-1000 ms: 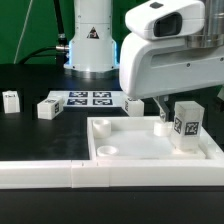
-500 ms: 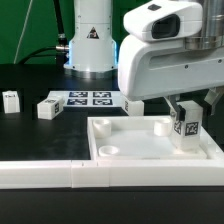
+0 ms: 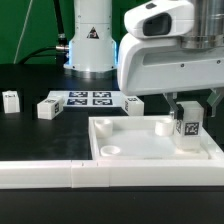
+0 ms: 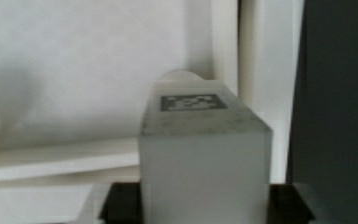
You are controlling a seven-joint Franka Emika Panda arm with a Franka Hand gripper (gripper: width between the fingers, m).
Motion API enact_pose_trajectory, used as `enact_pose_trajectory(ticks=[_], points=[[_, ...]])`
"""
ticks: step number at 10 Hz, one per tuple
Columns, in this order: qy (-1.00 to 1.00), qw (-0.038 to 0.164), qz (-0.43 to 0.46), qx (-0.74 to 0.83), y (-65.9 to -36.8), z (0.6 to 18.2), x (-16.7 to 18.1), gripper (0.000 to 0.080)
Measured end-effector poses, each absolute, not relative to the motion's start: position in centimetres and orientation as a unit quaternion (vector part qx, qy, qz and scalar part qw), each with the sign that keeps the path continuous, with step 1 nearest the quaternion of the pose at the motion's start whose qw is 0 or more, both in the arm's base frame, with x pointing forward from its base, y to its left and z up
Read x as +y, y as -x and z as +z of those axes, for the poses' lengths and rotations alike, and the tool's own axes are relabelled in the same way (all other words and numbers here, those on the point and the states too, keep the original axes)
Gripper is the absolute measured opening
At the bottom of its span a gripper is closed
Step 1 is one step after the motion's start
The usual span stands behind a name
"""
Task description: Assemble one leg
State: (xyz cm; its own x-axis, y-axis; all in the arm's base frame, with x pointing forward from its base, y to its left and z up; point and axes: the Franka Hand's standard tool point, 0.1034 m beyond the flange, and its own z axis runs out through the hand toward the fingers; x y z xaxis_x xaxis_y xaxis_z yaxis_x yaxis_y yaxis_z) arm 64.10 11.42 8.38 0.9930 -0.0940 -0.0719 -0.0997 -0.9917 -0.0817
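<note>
- You've got the panel on the counter, near the front edge, toward the ext. view's right.
- The bar lies along the front edge, in front of the panel & right against it.
- The leg stands upright at the panel's front corner on the ext. view's right, between the gripper fingers, both against its sides. Can't tell if it's seated.
- The marker board lies flat toward the back edge, just in front of the robot base.
- Block 1 sits by the counter edge at the ext. view's left; block 2 is between it & the marker board.
- Block 3 is just beside the marker board on the ext. view's right, behind the panel, partly hidden by the arm.
</note>
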Motion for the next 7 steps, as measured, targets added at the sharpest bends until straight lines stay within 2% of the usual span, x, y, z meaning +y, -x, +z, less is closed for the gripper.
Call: enact_pose_trajectory(ticks=[3,7], points=[[0.98,0.041,0.029,0.19,-64.21,8.38,11.33,0.0292],[0.912,0.055,0.017,0.407,-64.5,8.31,10.92,0.0292]])
